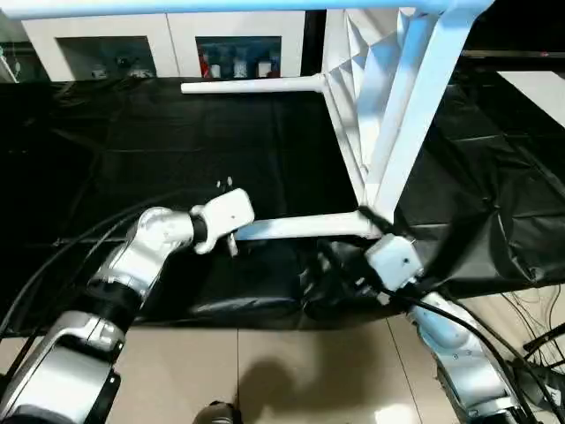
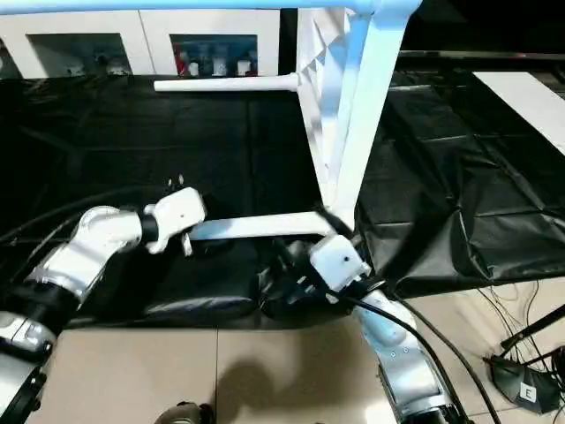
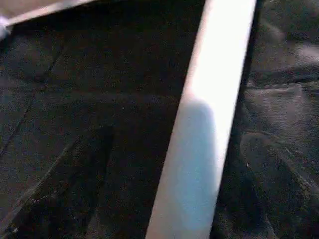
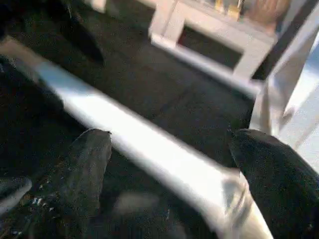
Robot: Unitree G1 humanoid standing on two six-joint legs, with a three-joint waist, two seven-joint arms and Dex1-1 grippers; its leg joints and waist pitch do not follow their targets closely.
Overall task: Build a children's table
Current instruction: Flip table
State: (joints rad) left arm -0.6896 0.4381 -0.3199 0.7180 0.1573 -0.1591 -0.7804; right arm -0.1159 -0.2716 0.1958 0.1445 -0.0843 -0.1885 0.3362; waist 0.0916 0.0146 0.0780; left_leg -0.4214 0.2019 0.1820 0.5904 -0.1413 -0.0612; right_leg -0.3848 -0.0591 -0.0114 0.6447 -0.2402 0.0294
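Right gripper (image 4: pixel 169 164) with jaws spread wide, one black rubbery finger (image 4: pixel 82 169) on each side of a smooth white tube leg (image 1: pixel 300 227), not clamped on it. Left gripper (image 1: pixel 231 231) at the same leg's free end, jaws likewise released; up close, the tube running glossy and round over black cloth.

Beneath, a counter (image 1: pixel 132 159) draped in black cloth, wrinkled and slightly shiny, bunched into folds at the near edge by the right gripper. Below the near edge, a pale tiled floor (image 1: pixel 265 371) with dark cables toward the right.

Children's table (image 1: pixel 380 106) tipped on its side toward the counter's right half, white plastic, ribbed underside facing left. One leg lying level near the near edge, another level near the far edge, a third running level, raised nearest the camera.

Behind the far edge, a white cabinet (image 1: pixel 177 40) with glass doors and small items inside.
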